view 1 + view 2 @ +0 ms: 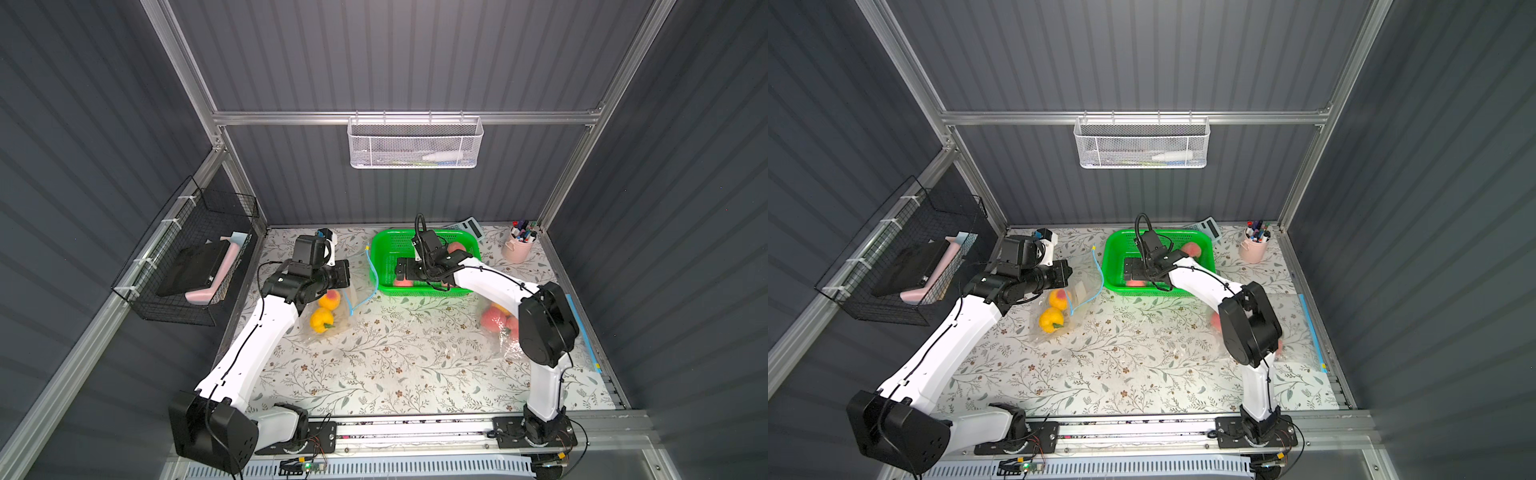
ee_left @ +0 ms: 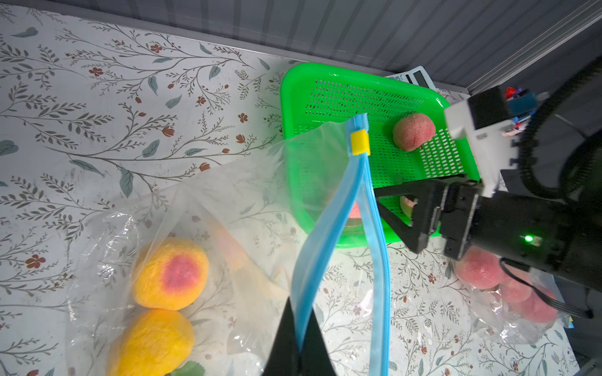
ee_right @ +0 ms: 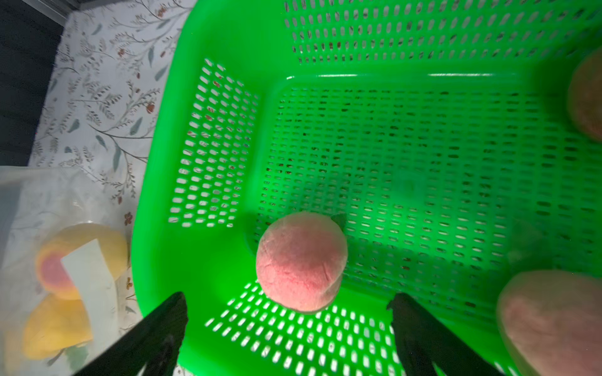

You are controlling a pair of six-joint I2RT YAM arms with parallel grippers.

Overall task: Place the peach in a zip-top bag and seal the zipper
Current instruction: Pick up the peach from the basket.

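White arms (image 1: pixel 257 332), black joints (image 1: pixel 544 328), black cables (image 1: pixel 417 226), black triangular jaws.

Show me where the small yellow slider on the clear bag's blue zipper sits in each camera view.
Left wrist: the small yellow slider rides the blue zipper strip, in front of the green plastic basket's mesh.
Top view: at the strip's far end, beside the basket's corner.
Top view: same spot.
Right wrist: not in view.
Shared landmark: the green basket, seen in all four.
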